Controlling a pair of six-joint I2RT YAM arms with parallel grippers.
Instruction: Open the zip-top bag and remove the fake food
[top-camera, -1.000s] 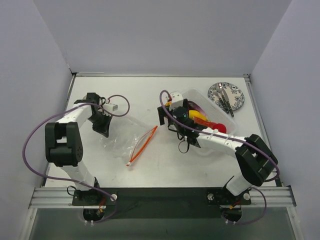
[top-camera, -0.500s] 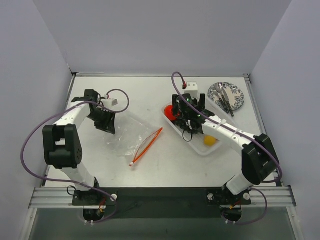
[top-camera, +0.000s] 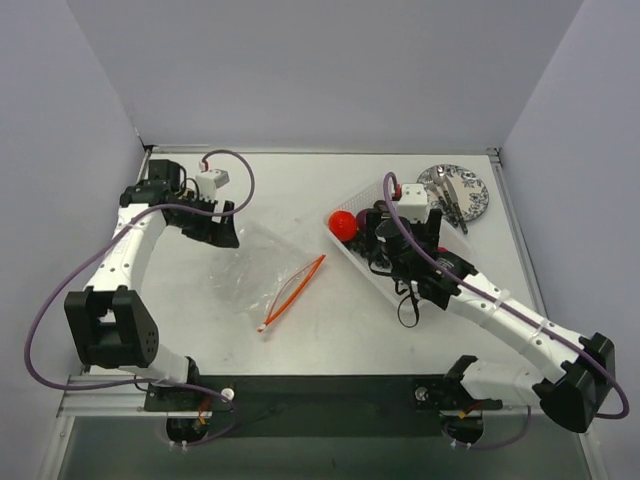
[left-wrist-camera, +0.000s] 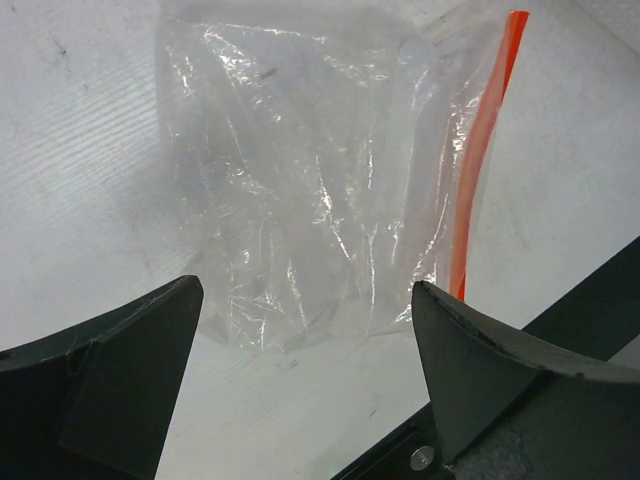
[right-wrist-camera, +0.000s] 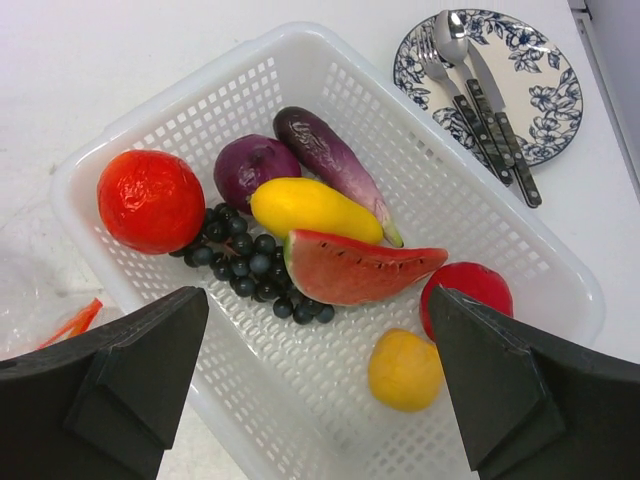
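Note:
The zip-top bag (top-camera: 252, 268) lies flat and empty on the table, its orange zip strip (top-camera: 294, 290) toward the middle. My left gripper (top-camera: 222, 232) hovers open at the bag's far-left corner, touching nothing; in the left wrist view the bag (left-wrist-camera: 300, 180) and strip (left-wrist-camera: 482, 150) lie beyond the open left gripper (left-wrist-camera: 305, 305). The fake food sits in a white basket (right-wrist-camera: 330, 60): tomato (right-wrist-camera: 150, 200), grapes (right-wrist-camera: 240, 255), watermelon slice (right-wrist-camera: 360, 265), yellow fruit (right-wrist-camera: 405, 370). My right gripper (right-wrist-camera: 315, 305) hangs open above them, empty.
The basket (top-camera: 350, 255) stands right of centre, partly hidden under my right arm, with the red tomato (top-camera: 343, 224) showing. A blue-patterned plate (top-camera: 468, 195) with cutlery (right-wrist-camera: 480, 90) sits at the far right corner. Walls close in the table on three sides.
My left gripper has opened, let go of the bag and drawn back to the far left. The right gripper has opened fully and its arm has swung rightward over the basket.

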